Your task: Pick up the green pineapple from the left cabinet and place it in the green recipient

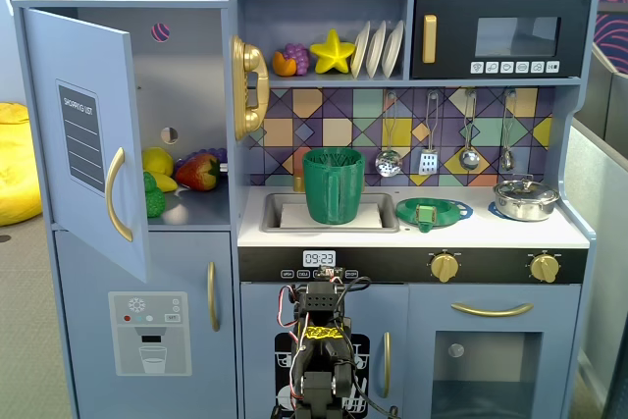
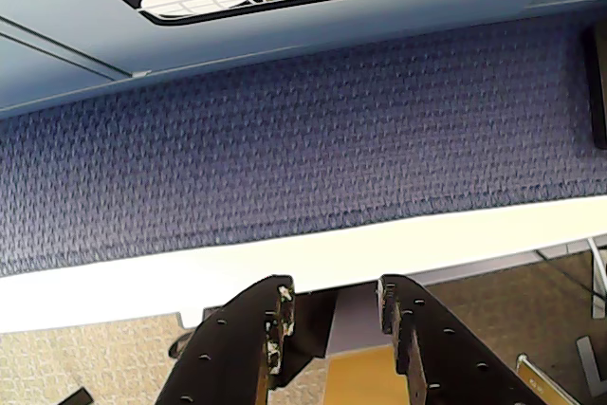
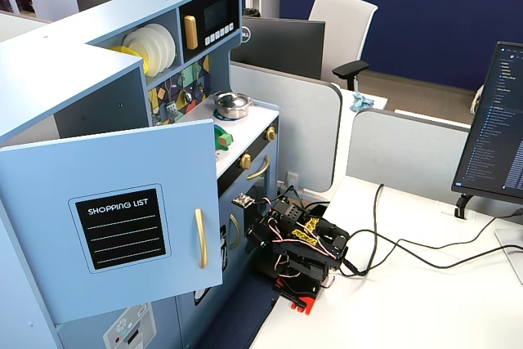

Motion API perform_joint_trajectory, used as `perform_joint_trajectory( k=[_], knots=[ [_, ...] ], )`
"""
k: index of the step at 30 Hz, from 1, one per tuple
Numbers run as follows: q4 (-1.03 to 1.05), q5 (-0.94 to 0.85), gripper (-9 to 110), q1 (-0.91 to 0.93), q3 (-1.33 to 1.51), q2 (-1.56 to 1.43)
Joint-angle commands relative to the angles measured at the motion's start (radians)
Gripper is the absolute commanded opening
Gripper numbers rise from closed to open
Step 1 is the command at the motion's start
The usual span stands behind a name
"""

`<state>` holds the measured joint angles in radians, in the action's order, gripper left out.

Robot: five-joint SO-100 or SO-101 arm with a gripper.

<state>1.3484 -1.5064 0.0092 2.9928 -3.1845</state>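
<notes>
The left cabinet's door [image 1: 83,139], with its grey shopping-list panel, stands open. On the shelf inside, the green pineapple [image 1: 154,197] lies at the front left, partly behind the door's gold handle and next to a yellow lemon [image 1: 157,160] and a red strawberry [image 1: 199,172]. The green recipient [image 1: 334,185] stands upright in the sink. My arm [image 1: 324,340] is folded low in front of the kitchen, far below both. In the wrist view my gripper [image 2: 334,287] points down at the table edge, open, with nothing between its black fingers [image 2: 256,329].
A flat green dish [image 1: 427,211] and a metal pot [image 1: 525,199] sit on the counter right of the sink. The open door [image 3: 106,218] juts out towards the arm [image 3: 298,247]. Cables [image 3: 392,243] trail over the white table. Blue carpet [image 2: 285,139] lies below.
</notes>
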Motion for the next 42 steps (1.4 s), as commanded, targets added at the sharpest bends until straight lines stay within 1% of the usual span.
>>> perform_joint_trajectory(
  k=[1,5,9,12,14,16,18,21,23,24,27,31,32,34,35,37,40,42],
  knots=[
    [0.178,-0.08,0,0.107,0.005,0.006],
    [0.164,-0.14,0,0.12,0.005,0.006],
    [0.161,-0.153,0,0.121,0.005,0.006],
    [0.112,-0.239,0,0.097,0.005,0.006],
    [0.005,-0.21,0,0.021,0.003,0.008],
    [-0.149,-0.169,0,-0.086,-0.005,0.008],
    [-0.405,-0.115,0,-0.213,-0.018,0.021],
    [-0.888,-0.086,0,-0.41,-0.066,0.095],
    [-1.085,-0.107,0,-0.528,-0.152,0.158],
    [-1.132,-0.121,0,-0.586,-0.209,0.186],
    [-1.132,-0.176,0,-0.738,-0.382,0.247],
    [-1.149,-0.279,0,-0.819,-0.509,0.345],
    [-1.169,-0.282,1,-0.825,-0.528,0.371],
    [-1.18,-0.272,7,-0.818,-0.56,0.437],
    [-1.201,-0.249,13,-0.811,-0.571,0.471],
    [-1.27,-0.161,29,-0.795,-0.581,0.535],
    [-1.42,-0.115,38,-0.761,-0.589,0.657],
    [-1.499,-0.12,37,-0.75,-0.611,0.735]
  ],
)
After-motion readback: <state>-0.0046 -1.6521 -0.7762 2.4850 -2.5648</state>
